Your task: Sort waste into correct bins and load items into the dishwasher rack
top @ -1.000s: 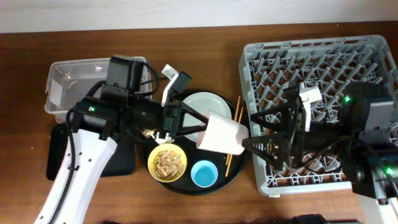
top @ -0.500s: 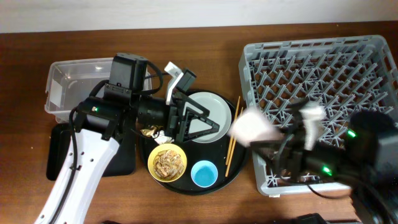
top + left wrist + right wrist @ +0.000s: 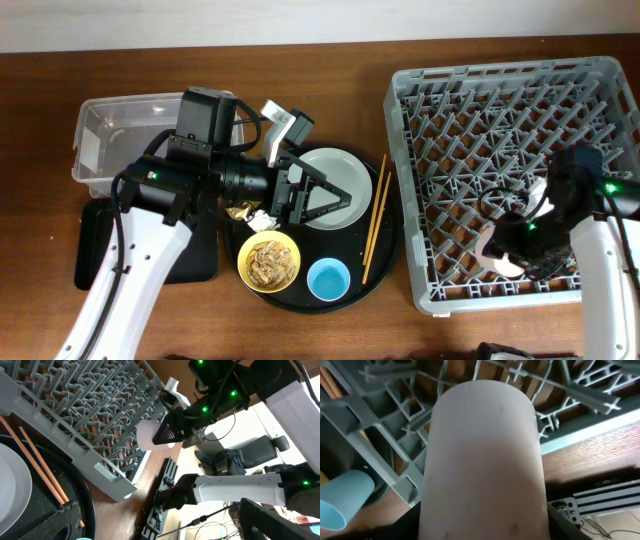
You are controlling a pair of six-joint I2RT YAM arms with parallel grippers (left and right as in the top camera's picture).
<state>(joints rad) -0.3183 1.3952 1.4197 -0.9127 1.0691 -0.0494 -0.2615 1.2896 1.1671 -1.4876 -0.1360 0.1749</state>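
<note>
Reaches in with the left arm (image 3: 118, 285), white forearm slanted up to a black wrist held level. Carries the left gripper (image 3: 350, 203) rolled onto its side, jaws spread wide, nothing between them. Folds the right arm (image 3: 605, 265) up to a black joint lit green, then back down and inward. Points the right gripper (image 3: 510, 252) steeply down, jaws closed on the small pink cup (image 3: 482, 460), which fills the gap between them.
</note>
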